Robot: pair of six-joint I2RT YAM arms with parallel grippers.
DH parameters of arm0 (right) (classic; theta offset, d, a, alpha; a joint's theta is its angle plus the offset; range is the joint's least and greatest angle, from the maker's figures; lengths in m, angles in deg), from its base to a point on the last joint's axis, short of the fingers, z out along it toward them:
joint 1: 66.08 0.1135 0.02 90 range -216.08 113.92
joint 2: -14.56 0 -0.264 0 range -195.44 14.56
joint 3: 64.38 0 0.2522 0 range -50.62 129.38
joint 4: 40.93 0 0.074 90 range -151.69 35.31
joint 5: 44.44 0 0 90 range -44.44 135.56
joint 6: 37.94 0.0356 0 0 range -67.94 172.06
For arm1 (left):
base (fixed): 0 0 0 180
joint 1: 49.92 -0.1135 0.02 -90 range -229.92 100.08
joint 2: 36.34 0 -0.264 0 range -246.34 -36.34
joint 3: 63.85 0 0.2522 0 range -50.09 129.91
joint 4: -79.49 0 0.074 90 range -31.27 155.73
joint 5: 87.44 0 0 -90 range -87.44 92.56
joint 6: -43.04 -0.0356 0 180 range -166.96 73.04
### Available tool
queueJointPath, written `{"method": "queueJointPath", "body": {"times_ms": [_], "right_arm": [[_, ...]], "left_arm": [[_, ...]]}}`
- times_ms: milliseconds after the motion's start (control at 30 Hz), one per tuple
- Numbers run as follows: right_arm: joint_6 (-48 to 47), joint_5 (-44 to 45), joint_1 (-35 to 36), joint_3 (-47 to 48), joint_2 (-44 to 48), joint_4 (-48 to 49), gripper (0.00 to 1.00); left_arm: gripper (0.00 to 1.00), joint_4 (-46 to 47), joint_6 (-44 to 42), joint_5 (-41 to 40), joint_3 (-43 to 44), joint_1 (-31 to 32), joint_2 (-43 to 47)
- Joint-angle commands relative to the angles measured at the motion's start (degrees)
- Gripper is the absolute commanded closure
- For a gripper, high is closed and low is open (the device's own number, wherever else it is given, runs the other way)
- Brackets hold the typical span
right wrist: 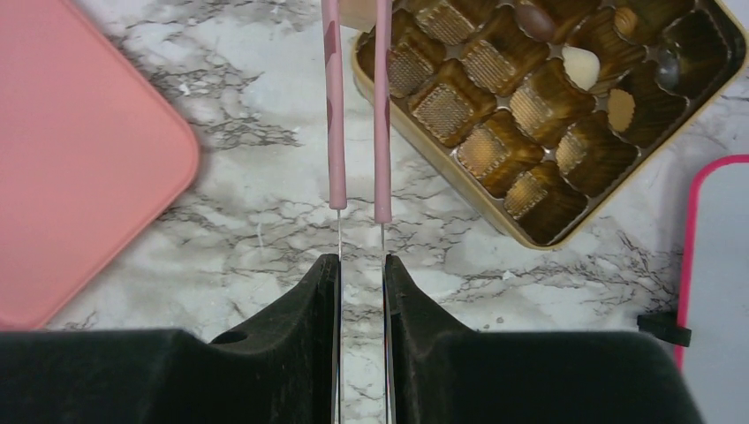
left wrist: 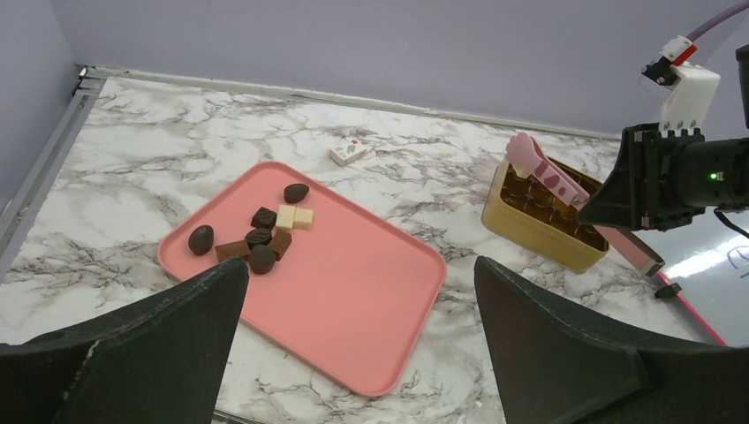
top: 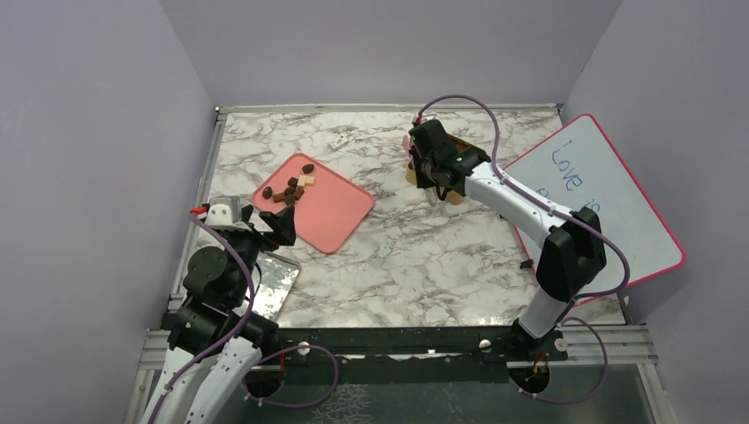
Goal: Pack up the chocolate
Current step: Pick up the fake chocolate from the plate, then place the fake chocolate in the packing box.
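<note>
right wrist: right gripper (right wrist: pixel 362 265) pinches tweezers (right wrist: pixel 336 132); left gripper (left wrist: pixel 360 267) gapes.

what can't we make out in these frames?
- pink tweezers: far end cut by the top edge, right wrist view; too small in left wrist view to see if anything is held.
- gold box: far rows cut by the same edge; top view, right arm covers most of it.
- small white item: left wrist view, too small to identify.
- whiteboard writing: top view, partly behind right arm.
</note>
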Motion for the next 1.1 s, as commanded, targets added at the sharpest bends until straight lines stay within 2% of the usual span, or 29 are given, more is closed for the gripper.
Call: {"method": "queueJointPath", "body": {"times_ms": [0,400,700,1067], "right_arm": [[-1.5,-3.5,-3.4,-1.2,1.6,3.0,0.79],[-3.2,-5.8,-8.9,-1.7,-2.9,5.7,0.75],[-4.0,-5.7,-10.3,-1.1,-6.4,6.4,0.73],[-4.1,-5.9,-10.4,-2.0,-4.4,5.8,0.66]], "left_arm": [[0.01,-0.4,-0.8,1.0,-0.6,-0.5,0.1],[0.01,-0.4,-0.8,1.4,-0.6,-0.5,0.0],[0.01,-0.4,-0.9,1.4,-0.6,-0.5,-0.1],[0.01,-0.4,-0.9,1.5,-0.6,-0.5,-0.2]]}}
